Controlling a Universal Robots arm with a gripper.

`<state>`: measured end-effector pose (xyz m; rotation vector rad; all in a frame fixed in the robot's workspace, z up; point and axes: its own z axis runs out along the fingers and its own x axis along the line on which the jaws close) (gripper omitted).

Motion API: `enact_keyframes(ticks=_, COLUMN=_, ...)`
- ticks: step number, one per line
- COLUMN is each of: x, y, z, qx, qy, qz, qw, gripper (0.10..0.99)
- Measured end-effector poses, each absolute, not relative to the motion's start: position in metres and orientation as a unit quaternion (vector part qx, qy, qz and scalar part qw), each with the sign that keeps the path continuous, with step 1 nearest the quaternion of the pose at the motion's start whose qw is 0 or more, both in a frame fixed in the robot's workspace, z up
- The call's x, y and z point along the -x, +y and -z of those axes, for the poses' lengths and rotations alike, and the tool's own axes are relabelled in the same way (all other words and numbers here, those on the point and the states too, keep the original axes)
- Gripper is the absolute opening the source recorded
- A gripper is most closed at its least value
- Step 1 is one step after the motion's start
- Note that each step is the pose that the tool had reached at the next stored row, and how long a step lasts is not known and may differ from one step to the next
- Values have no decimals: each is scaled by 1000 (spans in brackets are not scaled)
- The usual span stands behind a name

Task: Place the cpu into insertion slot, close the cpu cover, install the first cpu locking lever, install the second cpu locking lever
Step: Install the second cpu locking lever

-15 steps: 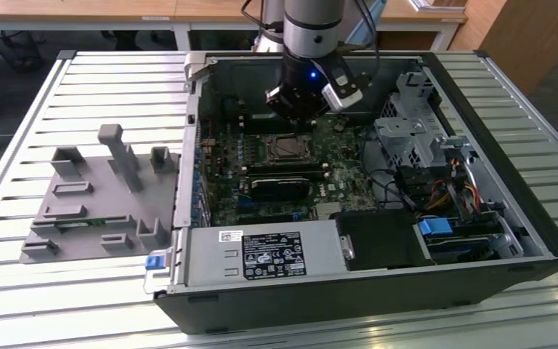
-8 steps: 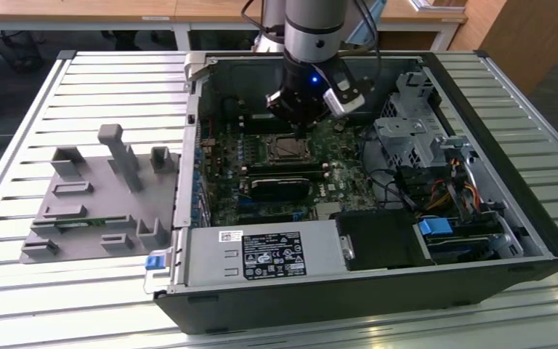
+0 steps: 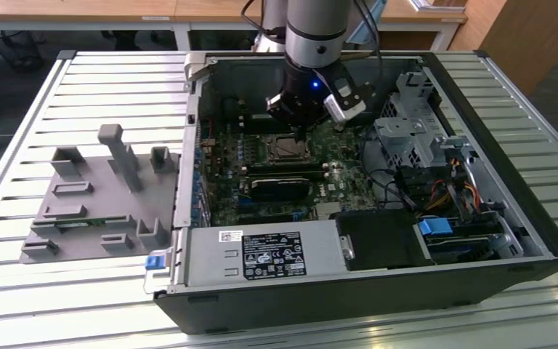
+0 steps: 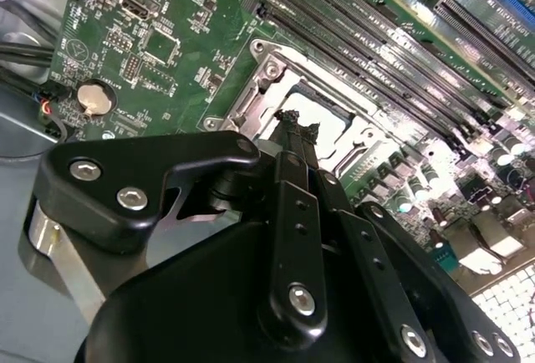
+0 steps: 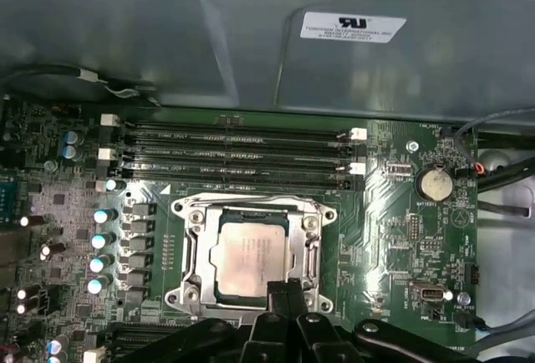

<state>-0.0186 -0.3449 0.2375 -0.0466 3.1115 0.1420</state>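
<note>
The cpu [image 5: 251,256] lies flat in the insertion slot [image 5: 178,298] on the green motherboard, its silvery face up. The silver cpu cover [image 5: 251,207] lies down around the chip as a frame. My gripper [image 5: 286,289] is shut with nothing between its fingers, and its tips hover at the edge of the cover over a corner of the chip. In the second wrist view the gripper [image 4: 292,119] points at the cpu [image 4: 328,122] inside the cover [image 4: 269,70]. From the exterior view the gripper [image 3: 304,135] hangs inside the open computer case just above the cpu [image 3: 284,150].
Long black memory slots [image 5: 238,150] run beside the socket, toward the case wall [image 5: 251,45]. A coin battery [image 5: 435,183] and cables sit on one side, capacitors [image 5: 102,237] on the other. A grey fixture plate [image 3: 99,196] lies on the slatted table at the exterior view's left.
</note>
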Motion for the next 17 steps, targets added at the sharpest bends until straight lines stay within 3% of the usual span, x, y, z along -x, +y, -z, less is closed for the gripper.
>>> enact_keyframes(ticks=17, x=18, y=-355, z=-237, qx=14, qy=998, qz=-66, qw=7, gripper=106)
